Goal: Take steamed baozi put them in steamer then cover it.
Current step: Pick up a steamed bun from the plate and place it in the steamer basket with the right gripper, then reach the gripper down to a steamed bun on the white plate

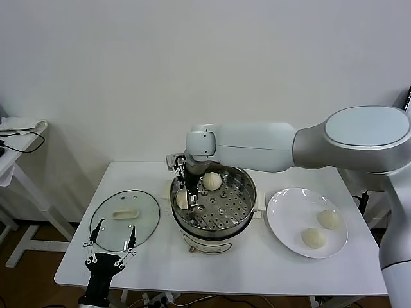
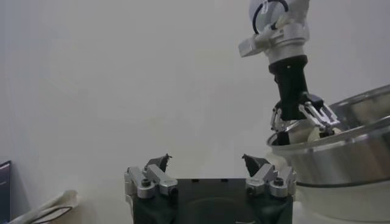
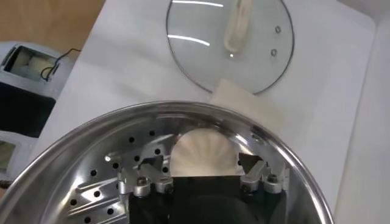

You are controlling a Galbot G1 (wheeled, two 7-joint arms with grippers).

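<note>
Now your right gripper is open around a soft baozi inside the steamer, left gripper spread wide

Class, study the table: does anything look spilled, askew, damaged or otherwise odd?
Nothing stands out. The steamer stands upright with one baozi inside and another between the right tool's fingers; two wait on the plate; the lid lies flat.

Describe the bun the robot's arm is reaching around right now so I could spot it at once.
Find the shiny steel steamer in the middle of the white table. At its left inner wall the right gripper reaches in around a bun. Unlike the other bun in the steamer, it sits between the fingers.
</note>
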